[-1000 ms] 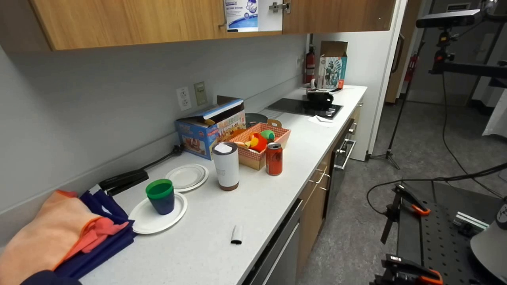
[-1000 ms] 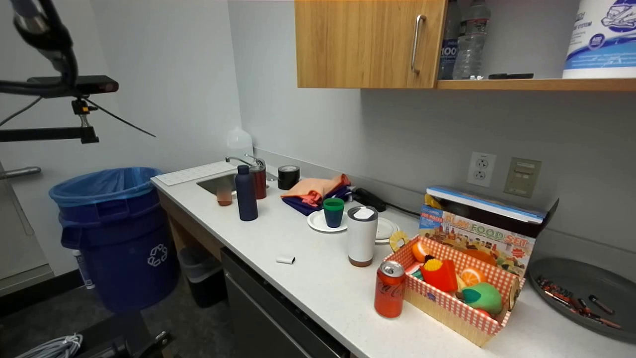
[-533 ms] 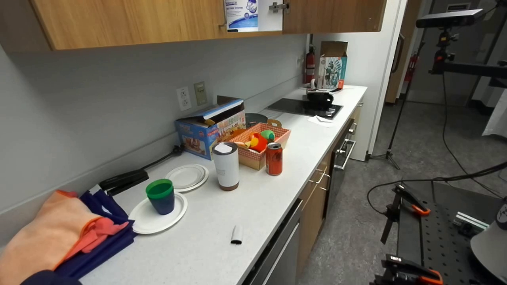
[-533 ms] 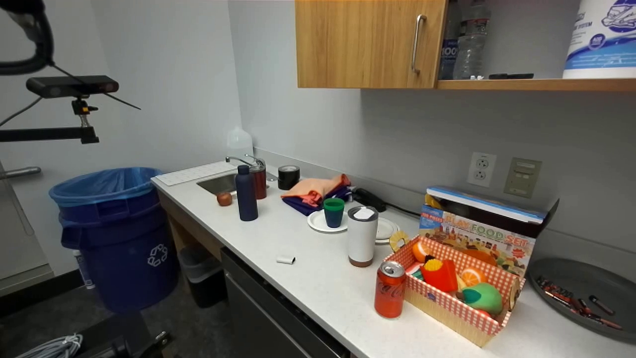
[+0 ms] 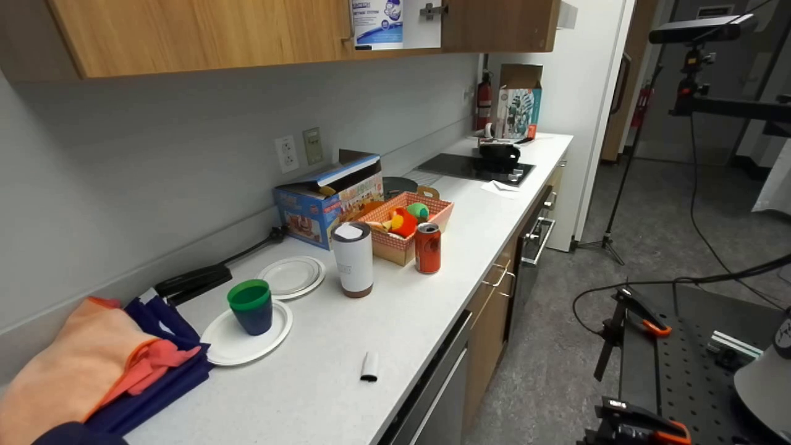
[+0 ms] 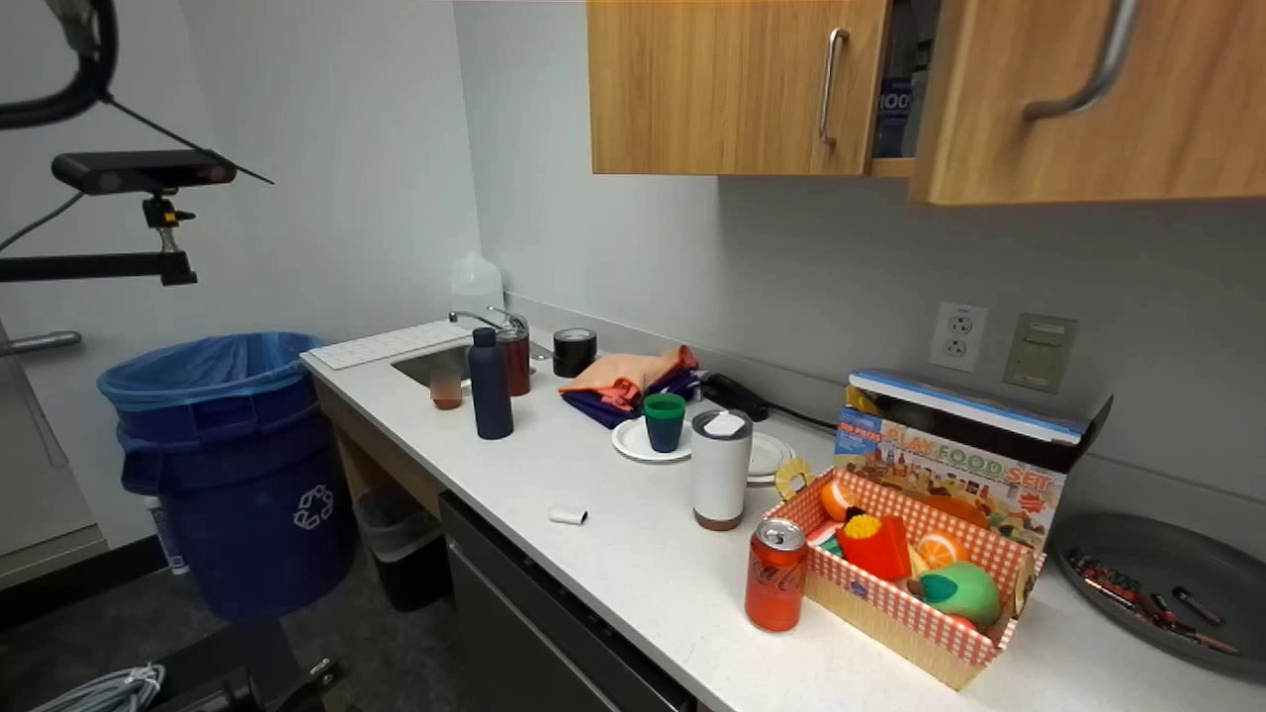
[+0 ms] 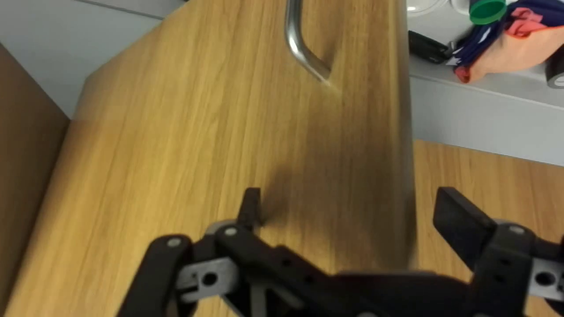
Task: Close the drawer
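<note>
The drawer is a light-brown overhead cabinet door (image 6: 1187, 148) with a silver bar handle (image 6: 1103, 69), standing partly open. A gap shows between it and the neighbouring door. In an exterior view I see its darker inner side (image 5: 500, 25). In the wrist view the door (image 7: 198, 132) fills the middle, its handle (image 7: 297, 44) above the jaws. My gripper (image 7: 350, 193) is open and empty. Its left finger is over the door's front face, contact unclear; its right finger is beyond the free edge. The gripper is out of both exterior views.
A shut cabinet door (image 6: 732, 89) adjoins the gap. A wipes container (image 5: 377, 25) stands inside the cabinet. Below on the counter are a food basket (image 6: 900, 623), a red can (image 6: 776, 574) and a white tumbler (image 6: 720, 475). A camera (image 5: 701, 31) hangs on a bracket.
The door has swung toward its cabinet. Its free edge has moved left in an exterior view, and it now covers much of the opening where the shelf showed before.
</note>
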Tool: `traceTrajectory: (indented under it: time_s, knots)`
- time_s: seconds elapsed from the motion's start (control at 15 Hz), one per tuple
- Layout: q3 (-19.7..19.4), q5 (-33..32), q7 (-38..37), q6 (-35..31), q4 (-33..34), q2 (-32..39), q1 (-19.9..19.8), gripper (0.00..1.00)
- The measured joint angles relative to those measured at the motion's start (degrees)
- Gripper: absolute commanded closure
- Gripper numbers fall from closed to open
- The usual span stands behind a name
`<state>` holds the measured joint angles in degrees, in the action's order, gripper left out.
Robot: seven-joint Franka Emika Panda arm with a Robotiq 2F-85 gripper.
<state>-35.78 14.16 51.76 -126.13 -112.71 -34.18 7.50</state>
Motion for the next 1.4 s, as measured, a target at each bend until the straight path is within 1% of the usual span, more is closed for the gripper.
traceTrajectory:
  time_s: [0.2, 0.33, 0.6, 0.8, 1.0, 1.4]
  knots:
    - [1.0, 2.8, 0.3, 0.0, 1.8, 2.9, 2.0, 0.0]
    - [1.5, 4.6, 0.7, 0.0, 3.5, 5.1, 2.4, 0.0]
    - [2.4, 7.8, 0.6, 0.0, 6.8, 9.6, 2.4, 0.0]
    - [4.3, 8.3, -2.3, 0.0, 8.5, 12.2, 1.4, 0.0]
    - [5.7, 8.4, -2.6, 0.0, 8.6, 12.8, 0.0, 0.0]
    - [5.8, 8.5, -2.6, 0.2, 8.4, 12.6, -0.2, 0.0]
